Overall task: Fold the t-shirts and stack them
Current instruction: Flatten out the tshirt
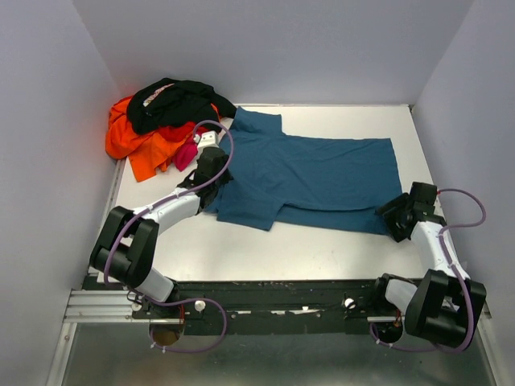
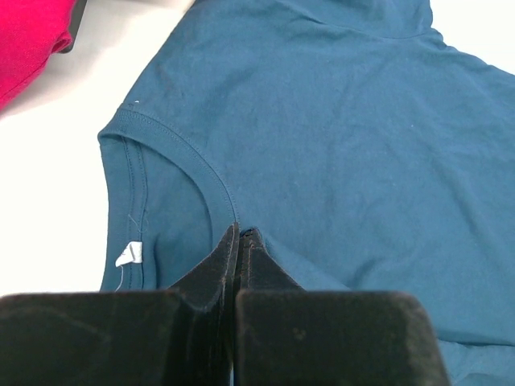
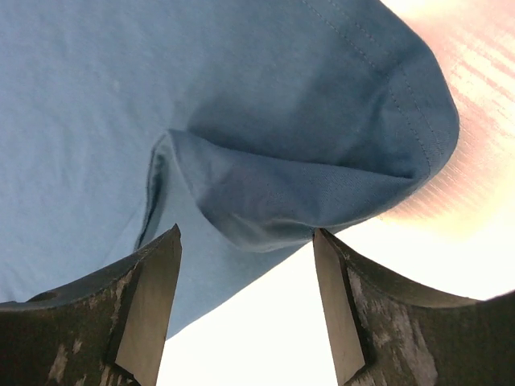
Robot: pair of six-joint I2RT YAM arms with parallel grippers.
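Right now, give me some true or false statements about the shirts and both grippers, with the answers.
1. The teal-blue shirt lies spread out on the table. True.
2. The left gripper is wide open. False: its jaws are shut, with the tips at the teal-blue shirt's collar.
3. The right gripper is open at a curled-up corner of the teal-blue shirt. True.
4. The orange shirt lies on top of the black shirt. False: the black one lies on top of the orange one, in the pile at the far left corner.
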